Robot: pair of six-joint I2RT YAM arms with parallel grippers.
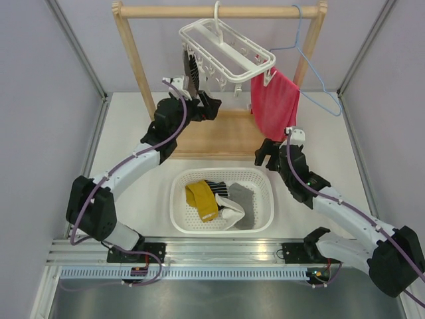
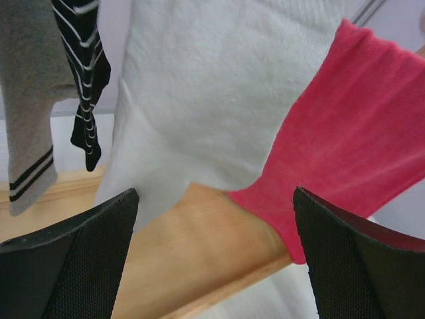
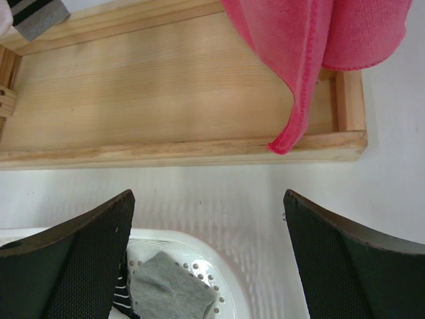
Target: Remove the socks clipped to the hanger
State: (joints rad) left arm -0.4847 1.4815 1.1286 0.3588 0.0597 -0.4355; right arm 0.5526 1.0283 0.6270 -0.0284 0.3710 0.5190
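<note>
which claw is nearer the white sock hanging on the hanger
Left. The left claw is open right in front of the white sock, just below it. The right claw sits off to the side, below the red towel, by the basket.

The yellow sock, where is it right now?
In the overhead view, the yellow sock lies in the left half of the white basket, beside a striped sock and a white sock.

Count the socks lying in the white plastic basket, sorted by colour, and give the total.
Mustard yellow fabric sock: 1
Black-and-white striped fabric sock: 1
Grey fabric sock: 1
White fabric sock: 1
Total in the white plastic basket: 4
</note>
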